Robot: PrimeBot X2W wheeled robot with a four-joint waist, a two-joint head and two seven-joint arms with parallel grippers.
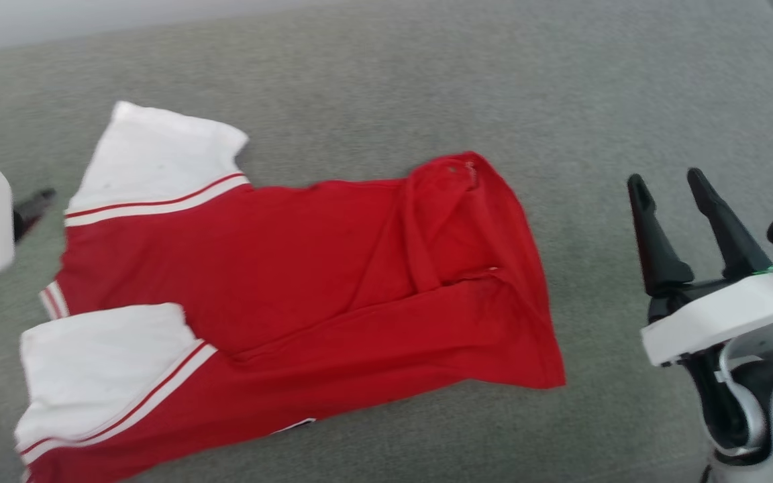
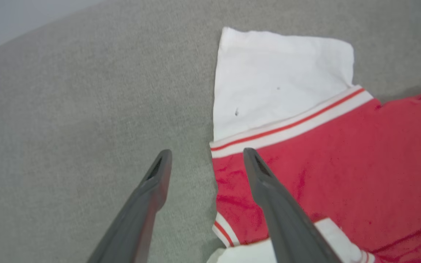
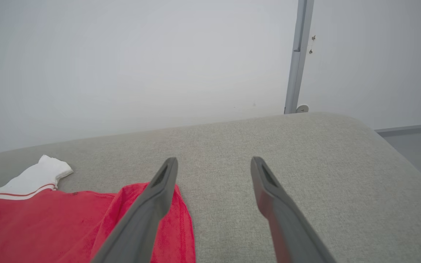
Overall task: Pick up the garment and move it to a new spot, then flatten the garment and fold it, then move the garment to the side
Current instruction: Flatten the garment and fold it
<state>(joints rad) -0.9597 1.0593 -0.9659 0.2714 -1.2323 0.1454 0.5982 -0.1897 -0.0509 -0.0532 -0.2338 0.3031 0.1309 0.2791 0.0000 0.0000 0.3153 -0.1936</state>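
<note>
Red garment (image 1: 306,282) lies creased on grey woven surface (image 1: 427,80)

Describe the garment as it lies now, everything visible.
The garment is a red jersey-style shirt of soft knit-looking cloth, with two white short sleeves edged in red-white striped trim. It lies spread but wrinkled on the grey fabric surface, sleeves toward the robot's left, hem end partly folded over at the right. A sliver of black-white print peeks out under its near edge. The left gripper and right gripper are open, not holding it.
</note>
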